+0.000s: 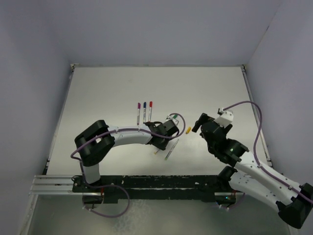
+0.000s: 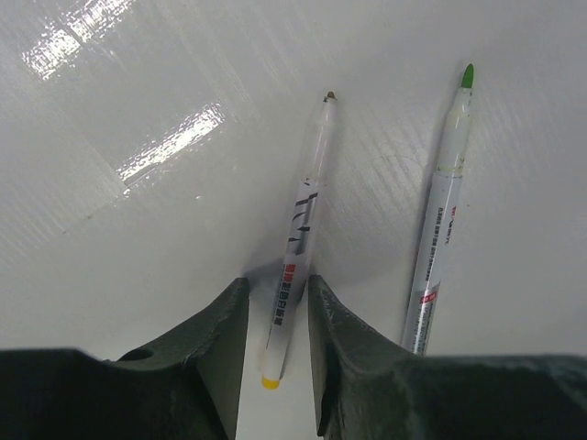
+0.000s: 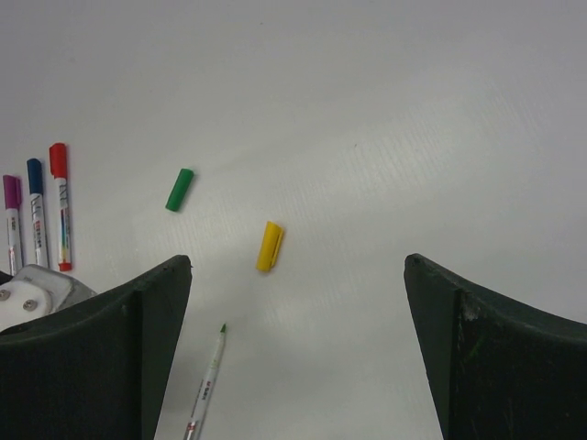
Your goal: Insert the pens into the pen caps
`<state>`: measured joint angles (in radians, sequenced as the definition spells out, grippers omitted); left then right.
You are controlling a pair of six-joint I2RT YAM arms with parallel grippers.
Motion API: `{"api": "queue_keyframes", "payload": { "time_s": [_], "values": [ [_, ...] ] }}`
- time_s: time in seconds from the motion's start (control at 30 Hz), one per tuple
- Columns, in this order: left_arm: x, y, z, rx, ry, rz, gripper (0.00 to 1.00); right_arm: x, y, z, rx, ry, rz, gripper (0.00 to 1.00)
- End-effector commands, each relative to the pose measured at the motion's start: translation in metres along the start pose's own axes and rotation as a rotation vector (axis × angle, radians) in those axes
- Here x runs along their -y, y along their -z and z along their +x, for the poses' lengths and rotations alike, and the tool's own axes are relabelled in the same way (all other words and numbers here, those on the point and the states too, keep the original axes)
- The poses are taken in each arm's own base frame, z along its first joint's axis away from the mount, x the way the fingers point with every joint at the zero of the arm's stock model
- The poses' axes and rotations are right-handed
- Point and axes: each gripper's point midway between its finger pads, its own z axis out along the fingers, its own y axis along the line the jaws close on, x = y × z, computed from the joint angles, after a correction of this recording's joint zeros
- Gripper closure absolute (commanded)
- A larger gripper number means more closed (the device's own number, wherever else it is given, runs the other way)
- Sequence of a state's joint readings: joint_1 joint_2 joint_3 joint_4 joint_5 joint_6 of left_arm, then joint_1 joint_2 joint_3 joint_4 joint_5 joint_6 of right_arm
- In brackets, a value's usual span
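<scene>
We see the left claw (image 2: 277, 286) low over the white table (image 2: 138, 238). A pen with a yellow end (image 2: 300, 229) lies flat on the table. Its back part sits in the gap between the two dark fingers (image 2: 215, 353). The fingers stand close on both sides of it. One looks like it touches the pen, but we cannot tell if the claw really pinches it. This pen has no cap on, and its small dark tip points away from the claw.

Just beside it lies the green-tipped pen (image 2: 442, 202), also flat and with no cap. The two pens do not touch.

The right claw (image 3: 295, 266) is wide open and holds nothing. It hangs above the table. In its own view, the yellow cap (image 3: 269, 246) lies on the table between its two fingers. The green cap (image 3: 179, 189) lies a bit farther off, apart from the yellow one. Both caps lie on their sides.

Farther back, three pens lie side by side in a neat row: the purple pen (image 3: 12, 220), the blue pen (image 3: 38, 215) and the red pen (image 3: 61, 206). Each of them has its cap on.
</scene>
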<state>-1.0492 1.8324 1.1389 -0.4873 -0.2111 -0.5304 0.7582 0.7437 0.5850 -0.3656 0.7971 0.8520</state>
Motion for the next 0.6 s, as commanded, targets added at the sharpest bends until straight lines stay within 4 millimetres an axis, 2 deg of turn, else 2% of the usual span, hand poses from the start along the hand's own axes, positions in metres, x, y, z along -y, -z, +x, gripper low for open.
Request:
{"api": "queue_keyframes", "payload": {
  "time_s": [0.0,0.1,0.2,0.23,0.43,0.57],
  "values": [
    [-0.020,-0.022,0.065,-0.216,-0.043,-0.055,0.66,-0.001,0.005,-0.030,0.079,-0.039,0.025,0.00],
    [-0.022,-0.025,0.078,-0.249,-0.040,-0.049,0.75,-0.002,0.007,-0.036,0.093,-0.041,0.022,0.00],
    [-0.023,-0.028,0.087,-0.273,-0.042,-0.049,0.96,-0.003,0.006,-0.035,0.094,-0.037,0.020,0.01],
    [-0.024,-0.030,0.090,-0.284,-0.044,-0.050,1.00,-0.003,0.005,-0.034,0.090,-0.035,0.023,0.02],
    [-0.022,-0.043,0.105,-0.320,-0.043,-0.031,1.00,-0.004,0.001,-0.028,0.053,0.003,0.051,0.05],
    [-0.020,-0.046,0.108,-0.328,-0.043,-0.021,1.00,-0.005,-0.004,-0.020,0.018,0.037,0.074,0.11]
  ]
}}
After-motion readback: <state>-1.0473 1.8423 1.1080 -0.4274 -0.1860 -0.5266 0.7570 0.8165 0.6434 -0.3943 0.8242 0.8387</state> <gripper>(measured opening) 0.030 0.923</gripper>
